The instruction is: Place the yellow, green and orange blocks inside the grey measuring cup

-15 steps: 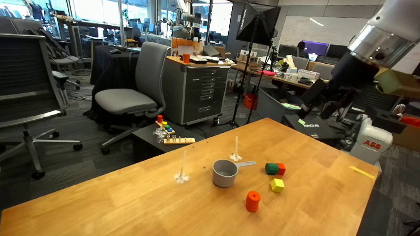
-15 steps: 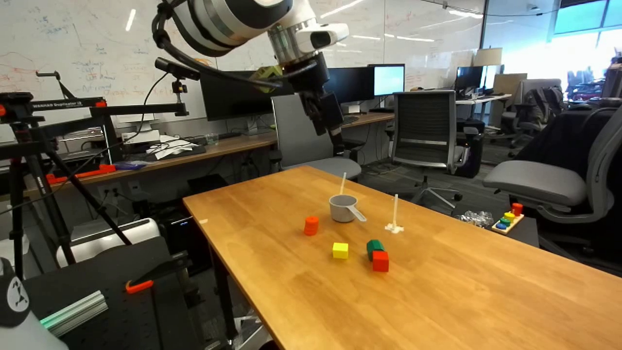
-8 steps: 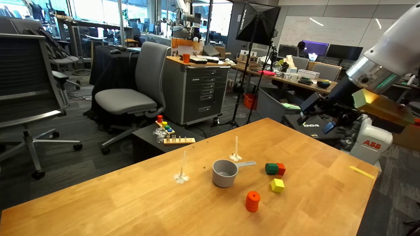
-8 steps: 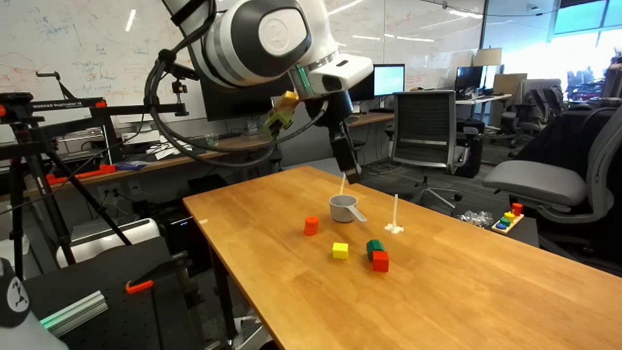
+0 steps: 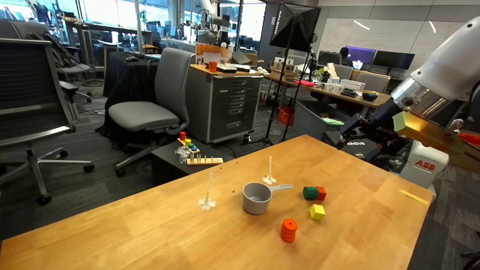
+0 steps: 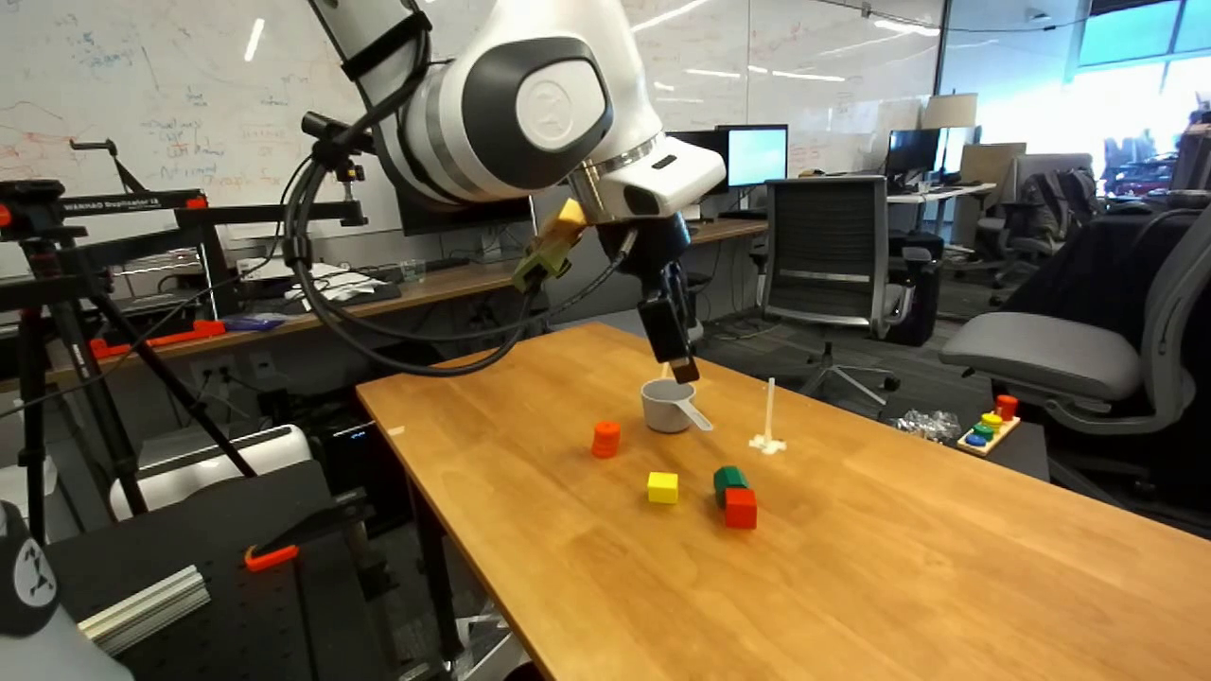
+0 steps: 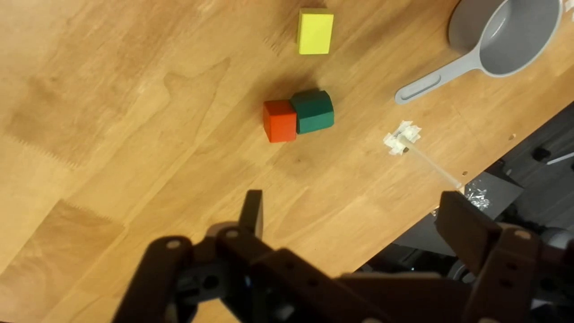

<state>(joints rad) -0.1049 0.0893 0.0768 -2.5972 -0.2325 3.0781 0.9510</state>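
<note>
Your wrist view gives you the cup, cut off by the frame, plus the yellow block, the green block and the red block; the orange block you see in both exterior views alone, upright and near the cup. The task's three blocks all rest on the table outside the cup. The green block lies past the end of the cup's handle, touching the red block, which is farther from the cup; the yellow block sits near the cup but apart from it. An exterior view shows both sticks whole, beside the cup; your wrist view holds a single whole one, near the handle. In an exterior view your arm bends down from above and a fingertip seems to meet the cup; yet in an exterior view the gripper hangs well apart from the cup, slanting down, on the handle side. Your wrist view shows its fingers spread wide, the table between them.
</note>
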